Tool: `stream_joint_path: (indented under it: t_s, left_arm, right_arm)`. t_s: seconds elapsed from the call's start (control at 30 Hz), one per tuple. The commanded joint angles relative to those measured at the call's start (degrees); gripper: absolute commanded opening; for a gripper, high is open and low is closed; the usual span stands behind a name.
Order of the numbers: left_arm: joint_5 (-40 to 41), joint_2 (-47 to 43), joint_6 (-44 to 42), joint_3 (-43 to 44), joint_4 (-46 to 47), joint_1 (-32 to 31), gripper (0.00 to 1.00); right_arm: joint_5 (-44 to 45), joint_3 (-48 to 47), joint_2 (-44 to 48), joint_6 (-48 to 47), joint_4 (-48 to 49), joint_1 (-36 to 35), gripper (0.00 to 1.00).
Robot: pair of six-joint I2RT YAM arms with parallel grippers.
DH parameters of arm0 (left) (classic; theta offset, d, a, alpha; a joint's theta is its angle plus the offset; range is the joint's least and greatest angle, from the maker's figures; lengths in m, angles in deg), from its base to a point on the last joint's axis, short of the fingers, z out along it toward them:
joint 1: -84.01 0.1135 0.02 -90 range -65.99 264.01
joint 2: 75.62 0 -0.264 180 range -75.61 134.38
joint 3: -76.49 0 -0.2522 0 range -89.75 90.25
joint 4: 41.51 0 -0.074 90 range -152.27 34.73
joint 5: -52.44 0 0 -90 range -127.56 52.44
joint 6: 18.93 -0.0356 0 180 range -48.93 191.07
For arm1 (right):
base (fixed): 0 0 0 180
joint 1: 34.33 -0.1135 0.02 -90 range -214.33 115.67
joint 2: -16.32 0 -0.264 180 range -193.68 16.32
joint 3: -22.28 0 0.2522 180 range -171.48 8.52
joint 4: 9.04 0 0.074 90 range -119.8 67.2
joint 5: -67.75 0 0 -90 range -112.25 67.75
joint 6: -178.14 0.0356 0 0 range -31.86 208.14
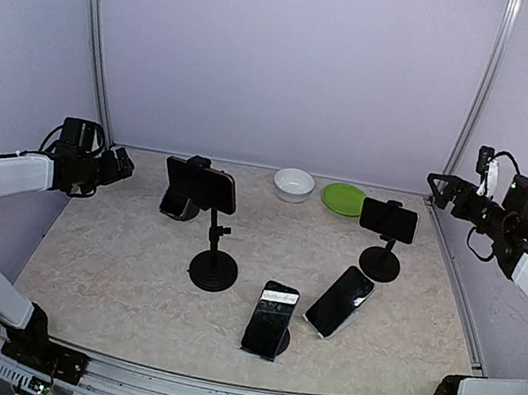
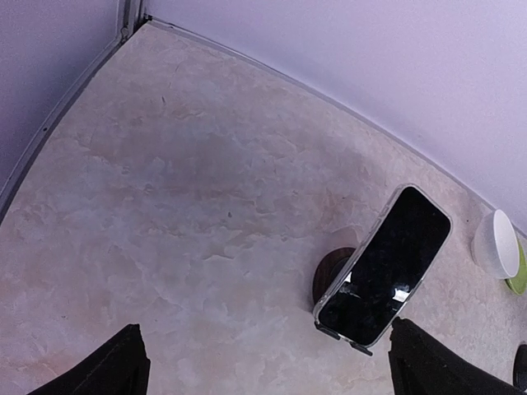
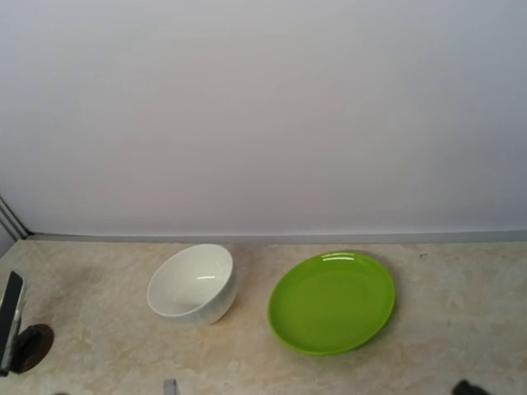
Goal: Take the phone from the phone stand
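Tabletop (image 1: 111,263): pale marble-look surface. It carries all your phones and stands, with purple walls around it.

Left end effector (image 1: 119,166): up at the far-left edge of the tabletop, off to the left of the tall stand. In your left wrist view the two dark fingertips (image 2: 107,370) sit at opposite bottom corners, so it's spread wide with nothing between them.

Right end effector (image 1: 440,187): raised by the right wall, above and to the right of the short stand. Your right wrist view only catches slivers at the bottom edge, well apart, so it reads as wide.

Tall stand (image 1: 215,255): left of centre, round black base. It clamps the red-edged phone (image 1: 203,185) sideways at the top.

Short stand (image 1: 381,263): right side, same style. The dark phone (image 1: 389,221) is clamped sideways on it.

Front phone (image 1: 270,318): nearest you, propped upright on a low base, screen lit a bit.

Leaning phone (image 1: 339,300): just right of the front phone, tilted back on its own low prop.

Clear-case phone (image 2: 384,276): seated in a low holder with a round brown base (image 2: 329,280), just behind the tall stand.

Green plate (image 1: 344,199): at the back wall, lying flat.

White bowl (image 1: 294,183): just left of the green plate, not touching it.
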Motion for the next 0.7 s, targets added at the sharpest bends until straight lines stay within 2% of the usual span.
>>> stream_joint_path:
  t_s: [0.0,0.17,0.4,0.67]
  left_arm:
    - [-3.8,0.7,-2.4,3.2,0.9,0.2,0.99]
    - [-3.9,1.3,-7.5,6.4,-0.7,0.1,0.99]
    - [0.4,6.1,-16.8,13.1,-4.8,-2.6,0.99]
    - [-7.3,15.4,-23.6,21.4,-6.7,-5.5,0.99]
  right_arm:
    - [-4.8,-1.8,-0.5,0.6,0.4,2.3,1.00]
    - [-8.0,-1.0,-0.1,1.4,1.8,4.3,1.00]
    - [-11.7,0.4,0.7,2.9,4.2,4.8,1.00]
    - [-14.1,1.5,0.8,3.6,5.9,4.9,1.00]
